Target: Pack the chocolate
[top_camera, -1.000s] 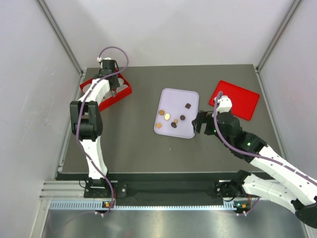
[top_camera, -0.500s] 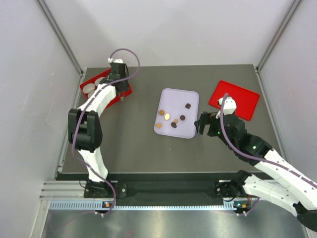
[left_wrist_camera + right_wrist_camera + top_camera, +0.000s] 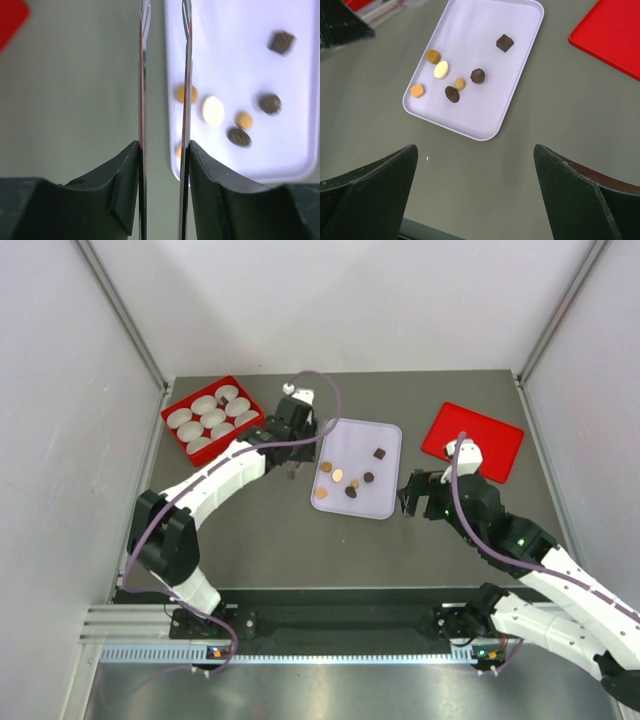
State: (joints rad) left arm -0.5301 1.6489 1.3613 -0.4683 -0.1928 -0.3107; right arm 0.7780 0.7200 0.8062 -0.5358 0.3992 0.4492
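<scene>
Only the top view fully shows the red box (image 3: 196, 399) of white cups (image 3: 207, 405) at back left. R wrist view gives the chocolate (image 3: 452, 94) sharpest: 7 pcs, dark, golden, one pale, all on the lilac tray (image 3: 385, 435) mid tabletop (image 3: 260, 530), pale walls (image 3: 350, 300) around. L arm stretches fwd-right, left gripper (image 3: 164, 20) at the tray's left edge, fingers narrowly parted & empty; right gripper (image 3: 475, 150) sits near the tray's right side, fingers spread wide, empty.

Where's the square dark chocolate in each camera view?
Top external: square dark chocolate just right of centre, upper half.
Left wrist: square dark chocolate near the top right corner.
Right wrist: square dark chocolate upper middle.
Shared landmark: the lavender tray it lies on, visible in all three.
</scene>
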